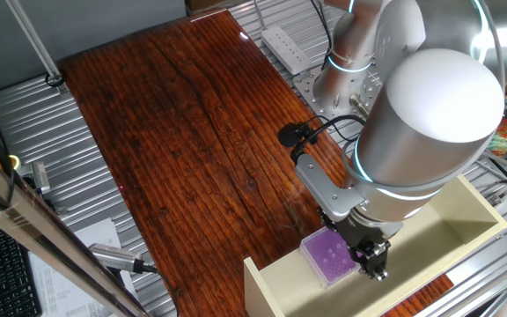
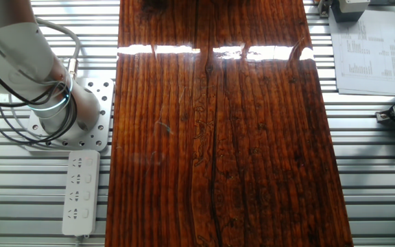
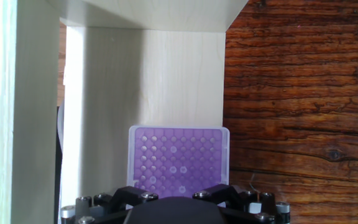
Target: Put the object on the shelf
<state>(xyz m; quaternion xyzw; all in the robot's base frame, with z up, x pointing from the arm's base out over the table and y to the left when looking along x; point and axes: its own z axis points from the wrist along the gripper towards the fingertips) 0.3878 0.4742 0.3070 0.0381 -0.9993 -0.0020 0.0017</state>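
Box (image 3: pixel 178 158) lying flat on shelf (image 1: pixel 465 207) floor, directly ahead of gripper (image 1: pixel 375 261), dotted purple top facing up, one end toward fingers, opposite end pointing away along pale panel; long axis not clear from either view. About a box's length from shelf's end wall in fixed view. Jaws wide open, not gripping box. Wooden table (image 2: pixel 218 137) beside shelf

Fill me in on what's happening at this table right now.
A single robot arm is reaching into the cream shelf at the table's edge. Its gripper is right by the purple box, which lies flat inside the shelf against a panel. The hand view shows the box just ahead of the fingers, which are open and not gripping it. The wooden table otherwise shows only bare boards.
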